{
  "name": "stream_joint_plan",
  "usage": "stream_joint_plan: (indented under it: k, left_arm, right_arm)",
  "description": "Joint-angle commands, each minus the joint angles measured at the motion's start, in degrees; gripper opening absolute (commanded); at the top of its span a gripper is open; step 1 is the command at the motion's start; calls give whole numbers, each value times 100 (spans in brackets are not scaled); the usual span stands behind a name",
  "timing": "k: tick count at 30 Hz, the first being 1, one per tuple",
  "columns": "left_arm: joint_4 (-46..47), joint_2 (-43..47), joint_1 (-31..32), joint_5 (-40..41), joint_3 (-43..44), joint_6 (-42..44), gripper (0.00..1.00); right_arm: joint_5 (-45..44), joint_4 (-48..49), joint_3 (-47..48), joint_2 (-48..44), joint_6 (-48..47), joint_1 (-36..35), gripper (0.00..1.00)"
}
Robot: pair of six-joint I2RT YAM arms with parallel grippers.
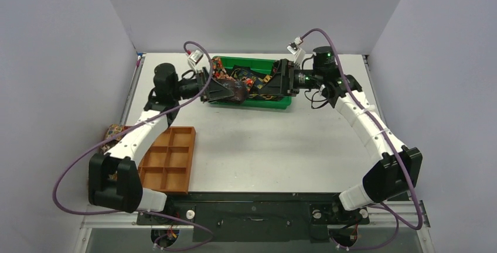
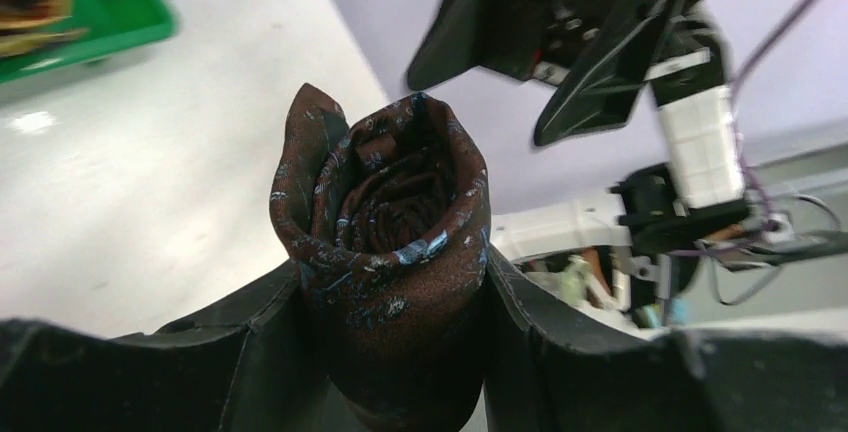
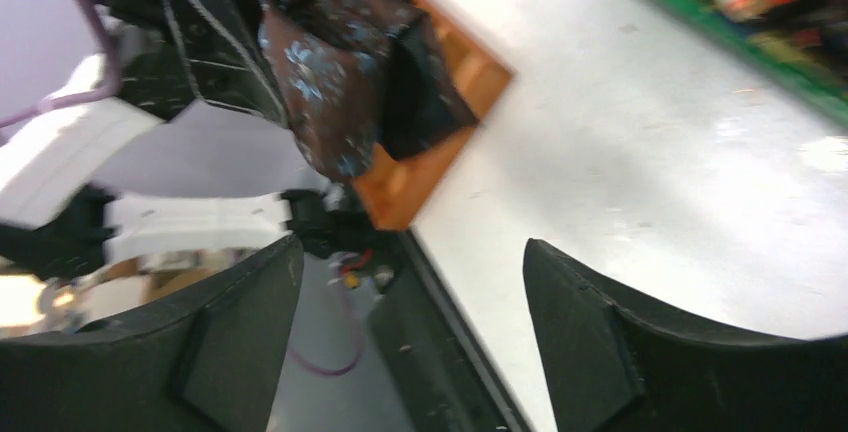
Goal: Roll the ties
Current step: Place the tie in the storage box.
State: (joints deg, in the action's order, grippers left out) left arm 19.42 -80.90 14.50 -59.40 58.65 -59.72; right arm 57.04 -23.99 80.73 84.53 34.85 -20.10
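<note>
Rolling looks done: the left gripper [image 2: 392, 282] pinches a brown tie coil [image 2: 385, 192] aloft by the bin [image 1: 266, 103] at the worktop's [image 1: 264, 147] far edge, the right gripper [image 3: 410, 262] spread and empty, and next the coil probably needs carrying to the near-left tray [image 1: 176, 129].

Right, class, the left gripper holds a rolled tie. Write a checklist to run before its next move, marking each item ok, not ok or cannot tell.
1. Rolled tie seated between the left gripper fingers: ok.
2. Coil holding its shape: ok, though the outer end flares slightly.
3. Right gripper open, apart from the tie: ok.
4. Wooden tray has free compartments: ok.
5. Tray's left side, hidden under the left arm: cannot tell.
</note>
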Motion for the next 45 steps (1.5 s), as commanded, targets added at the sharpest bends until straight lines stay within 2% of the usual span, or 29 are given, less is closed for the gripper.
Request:
stream_joint_plan:
  k: [1,2,3,4,5,6,9,11,14,16,28,45]
  left_arm:
    - [-3434,553,-749,-44,430,2765,0]
    - [-4086,573,-1013,56,548,3795,0]
    - [-5178,588,-1148,224,748,4269,0]
    - [-6159,572,-1500,406,838,5125,0]
    - [-6569,561,-1695,497,954,5439,0]
    - [-7317,517,-2074,685,1034,6111,0]
    - [-8463,424,-2724,1200,1153,7743,0]
    - [-8773,394,-3165,1727,1096,8197,0]
    - [-8653,376,-3664,2669,904,8472,0]
    - [-8392,393,-3824,2991,740,8536,0]
    - [-7366,-448,-3929,2956,294,8418,0]
    - [-5017,-725,-3661,4437,-647,7764,0]
  right_arm:
    - [-1485,-1554,832,-166,-2036,215,79]
    - [-1933,-1682,880,-216,-2273,225,83]
    - [-2118,-1849,913,-252,-2685,243,84]
    - [-2405,-1896,903,-363,-2866,241,86]
    - [-2508,-1933,833,-435,-3172,246,88]
    - [-2738,-1925,783,-591,-3285,251,93]
    - [-3485,-1677,410,-961,-3236,261,99]
    - [-3726,-1648,305,-1045,-3164,362,100]
    - [-3092,-1826,351,-991,-3256,594,100]
    - [-2869,-2051,453,-854,-3210,637,100]
    - [-2557,-2198,450,-605,-3051,722,95]
    - [-2366,-2193,302,-671,-3046,821,95]
